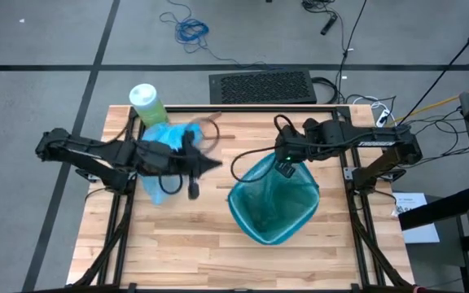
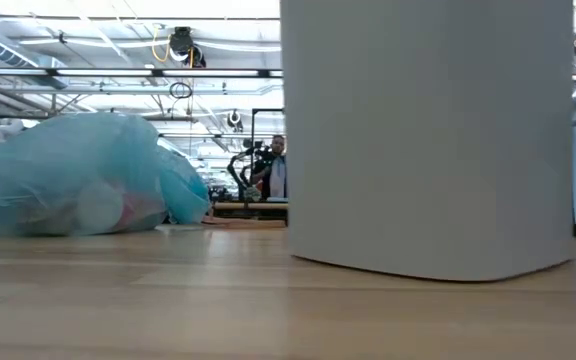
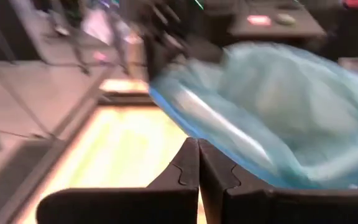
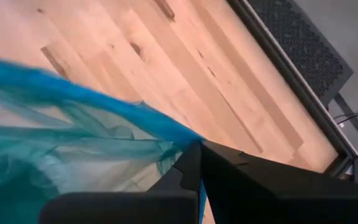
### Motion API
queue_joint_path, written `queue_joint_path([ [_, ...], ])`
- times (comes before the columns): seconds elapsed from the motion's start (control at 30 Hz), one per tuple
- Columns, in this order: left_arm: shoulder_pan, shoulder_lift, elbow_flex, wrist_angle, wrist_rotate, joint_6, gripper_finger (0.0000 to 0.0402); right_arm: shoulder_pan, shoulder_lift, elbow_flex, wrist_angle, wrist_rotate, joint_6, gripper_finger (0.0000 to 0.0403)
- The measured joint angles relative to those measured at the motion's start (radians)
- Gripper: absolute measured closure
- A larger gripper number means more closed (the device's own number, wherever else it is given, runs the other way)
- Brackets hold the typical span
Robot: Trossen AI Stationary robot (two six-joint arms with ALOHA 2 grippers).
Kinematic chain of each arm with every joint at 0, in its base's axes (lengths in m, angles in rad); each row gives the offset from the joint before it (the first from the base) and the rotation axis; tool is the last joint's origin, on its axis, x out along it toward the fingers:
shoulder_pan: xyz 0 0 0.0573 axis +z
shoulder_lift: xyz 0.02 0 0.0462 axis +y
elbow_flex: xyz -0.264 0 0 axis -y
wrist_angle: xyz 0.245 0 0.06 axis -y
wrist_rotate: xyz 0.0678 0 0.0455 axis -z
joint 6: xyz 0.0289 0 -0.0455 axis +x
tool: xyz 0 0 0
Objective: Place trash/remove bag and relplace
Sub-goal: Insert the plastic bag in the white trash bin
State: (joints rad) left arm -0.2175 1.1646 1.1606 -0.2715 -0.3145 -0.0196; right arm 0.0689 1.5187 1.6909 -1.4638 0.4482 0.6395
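The light-blue bag (image 1: 159,150) lies full on the table's left half, resting on its side (image 2: 68,180); pale and pinkish shapes of trash (image 2: 103,208) show through it. My left gripper (image 1: 215,163) hovers just past it toward the table's middle, shut (image 3: 199,163) with nothing between its fingers. The white wastebasket (image 2: 428,140) stands right of centre, lined with a darker teal bag (image 1: 273,203). My right gripper (image 1: 284,168) is at the basket's far rim, shut on that teal bag. My right gripper pinches the teal bag's top edge (image 4: 178,142) between its two fingers, at the far side of the wastebasket's mouth. The fingers slant down from above and from the far side. The film spreads from the fingers down into the basket, wrinkled.
A large green bottle with a white cap (image 1: 147,102) stands at the far left corner, behind the light-blue bag. A dark cable loop (image 1: 208,130) on my left gripper hangs in the air near the far edge. Bare wood stretches along the near edge (image 1: 194,252). A person shows far off beyond the table (image 2: 276,170).
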Motion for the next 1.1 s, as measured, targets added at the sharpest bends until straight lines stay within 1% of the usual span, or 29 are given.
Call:
queue_joint_path([
  [0.07, -0.01, 0.017, -0.025, 0.006, 0.037, -0.042, 0.04, 0.0, -0.009, 0.0, -0.001, 0.015, 0.0, 0.0403],
  [0.1, -0.016, 0.026, -0.043, 0.023, 0.039, -0.059, 0.04, 0.001, -0.01, 0.0, -0.002, 0.022, 0.0, 0.0403],
  [0.17, -0.03, 0.043, -0.082, 0.082, 0.048, -0.077, 0.04, 0.0, -0.01, 0.0, -0.002, 0.025, 0.0, 0.0403],
  [0.27, -0.049, 0.071, -0.126, 0.183, 0.087, -0.079, 0.04, 0.0, -0.016, 0.0, 0.005, 0.026, -0.005, 0.0403],
  [0.37, -0.06, 0.095, -0.151, 0.264, 0.111, -0.081, 0.0401, 0.0, -0.025, 0.0, 0.007, 0.026, -0.005, 0.0403],
  [0.6, -0.06, 0.201, -0.154, 0.272, 0.111, -0.131, 0.0401, 0.02, -0.049, 0.001, 0.007, 0.025, -0.001, 0.0403],
  [0.77, -0.06, 0.26, -0.154, 0.287, 0.11, -0.133, 0.0401, 0.055, -0.089, 0.001, 0.008, 0.027, -0.021, 0.0403],
  [0.87, -0.06, 0.253, -0.154, 0.281, 0.096, -0.132, 0.0401, 0.089, -0.128, 0.001, 0.008, 0.029, -0.005, 0.0403],
  [0.93, -0.062, 0.217, -0.155, 0.238, 0.073, -0.127, 0.0401, 0.12, -0.157, 0.001, 0.011, 0.043, 0.008, 0.0403],
  [1.03, -0.072, 0.123, -0.155, 0.176, 0.017, -0.121, 0.0401, 0.169, -0.195, 0.001, 0.012, 0.068, 0.028, 0.0403],
  [1.1, -0.084, 0.06, -0.154, 0.157, 0.005, -0.121, 0.0401, 0.2, -0.213, 0.001, 0.012, 0.099, 0.05, 0.0403],
])
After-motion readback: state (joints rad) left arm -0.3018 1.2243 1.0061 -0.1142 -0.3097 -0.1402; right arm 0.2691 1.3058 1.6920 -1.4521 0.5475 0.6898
